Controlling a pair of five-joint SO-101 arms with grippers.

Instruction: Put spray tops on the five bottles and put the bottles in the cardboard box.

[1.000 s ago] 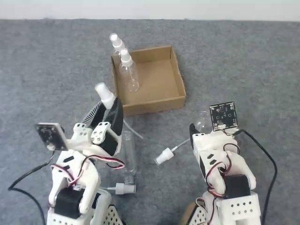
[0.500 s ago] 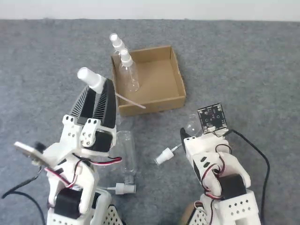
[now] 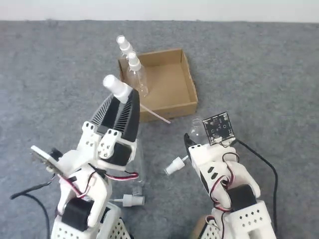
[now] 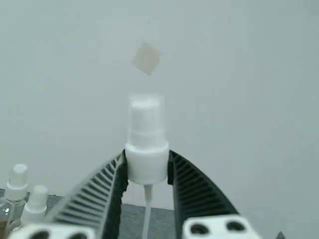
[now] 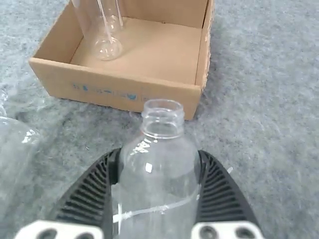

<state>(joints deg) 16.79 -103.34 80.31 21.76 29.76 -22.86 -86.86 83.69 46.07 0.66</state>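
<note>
My left gripper (image 3: 121,102) is shut on a white spray top (image 3: 115,88), held up with its thin tube (image 3: 154,114) trailing toward the box; the left wrist view shows that spray top (image 4: 146,144) between the black fingers (image 4: 192,179). An open clear bottle (image 5: 158,169) sits in my right gripper (image 5: 157,172), which is shut on it, neck toward the cardboard box (image 5: 119,94). In the high view this bottle (image 3: 196,128) is just off the box (image 3: 164,112). Two capped bottles (image 3: 135,73) lean in the box's far left corner.
On the grey carpet between the arms lie a capless bottle (image 3: 136,164), a loose spray top (image 3: 175,165) and another spray top (image 3: 130,200) near the left arm's base. The box's right half is bare.
The left gripper swung its spray top right and nearer the box front. The right gripper carried the open bottle left and slightly forward, toward the spray top's tube.
</note>
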